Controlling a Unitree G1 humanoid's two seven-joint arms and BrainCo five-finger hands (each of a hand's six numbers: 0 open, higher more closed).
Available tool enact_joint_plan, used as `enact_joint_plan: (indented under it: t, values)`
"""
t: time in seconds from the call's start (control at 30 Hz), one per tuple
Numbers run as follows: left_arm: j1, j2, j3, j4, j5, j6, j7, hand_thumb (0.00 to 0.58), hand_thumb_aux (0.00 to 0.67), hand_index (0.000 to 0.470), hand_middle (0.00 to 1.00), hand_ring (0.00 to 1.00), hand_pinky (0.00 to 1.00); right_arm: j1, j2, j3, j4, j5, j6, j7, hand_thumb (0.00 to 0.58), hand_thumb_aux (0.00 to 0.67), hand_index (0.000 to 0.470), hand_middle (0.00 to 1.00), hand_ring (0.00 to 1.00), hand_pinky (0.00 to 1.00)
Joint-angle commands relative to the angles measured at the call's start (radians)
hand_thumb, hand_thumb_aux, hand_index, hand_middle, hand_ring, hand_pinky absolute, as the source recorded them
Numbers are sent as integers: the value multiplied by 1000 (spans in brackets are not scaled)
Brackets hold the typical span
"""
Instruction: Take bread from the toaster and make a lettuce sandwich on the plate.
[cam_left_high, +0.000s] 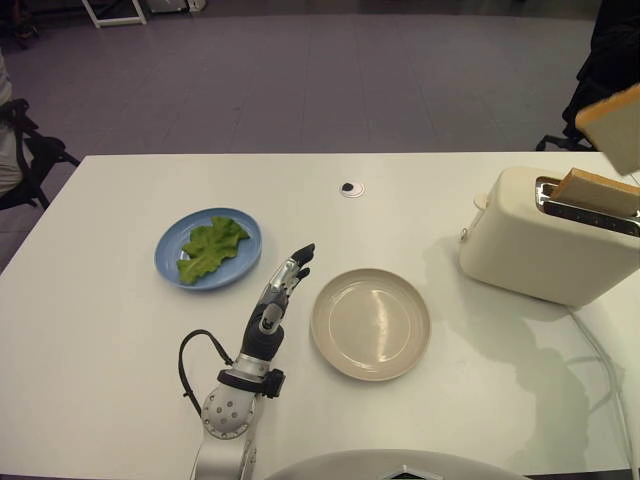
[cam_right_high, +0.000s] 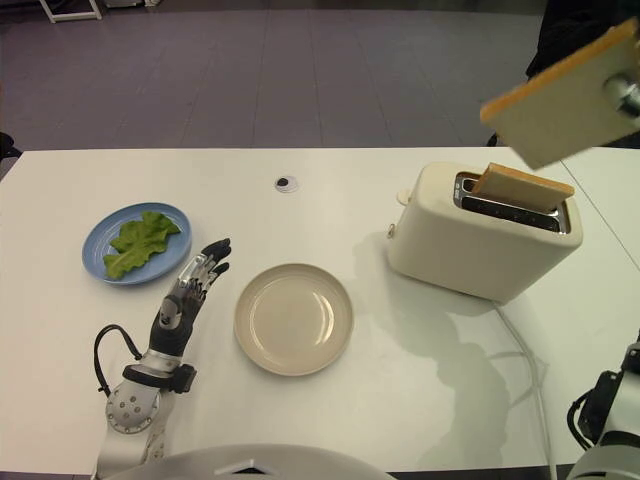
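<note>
A cream toaster (cam_right_high: 470, 245) stands at the right of the white table, with one slice of bread (cam_right_high: 520, 185) sticking out of its slot. A second bread slice (cam_right_high: 560, 95) hangs tilted in the air above the toaster, held at its right edge by my right hand (cam_right_high: 626, 95), most of which is cut off by the view's edge. An empty beige plate (cam_left_high: 371, 323) sits at the table's middle. A lettuce leaf (cam_left_high: 208, 248) lies on a blue plate (cam_left_high: 248, 229) to the left. My left hand (cam_left_high: 275, 300) is held open above the table between the two plates.
A small round black-and-white marker (cam_left_high: 351, 188) lies on the table beyond the plates. The toaster's white cable (cam_right_high: 522, 350) runs along the table toward the front right edge. A dark chair (cam_left_high: 30, 165) stands beyond the table's left corner.
</note>
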Motion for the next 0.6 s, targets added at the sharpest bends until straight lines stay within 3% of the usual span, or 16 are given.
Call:
enact_joint_plan:
  t: [0.03, 0.17, 0.27, 0.37, 0.6]
  values:
    - [-16, 1, -4, 25, 14, -3, 4, 0, 0, 0, 0, 0, 0, 126, 61, 15, -341, 216, 299, 42, 580, 670, 470, 0, 0, 0]
    - [-31, 5, -2, 43, 18, -13, 4, 0, 0, 0, 0, 0, 0, 289, 160, 192, -653, 311, 593, -17, 580, 670, 470, 0, 0, 0]
    - [-40, 8, 4, 56, 17, -24, 5, 0, 0, 0, 0, 0, 0, 333, 254, 345, -706, 210, 684, -65, 580, 670, 470, 0, 0, 0]
    - [-45, 10, 6, 62, 16, -31, 5, 0, 0, 0, 0, 0, 0, 355, 341, 464, -694, 75, 704, -106, 580, 670, 470, 0, 0, 0]
    - [-40, 11, 6, 54, 13, -33, 6, 0, 0, 0, 0, 0, 0, 383, 414, 627, -568, -270, 581, -110, 580, 670, 470, 0, 0, 0]
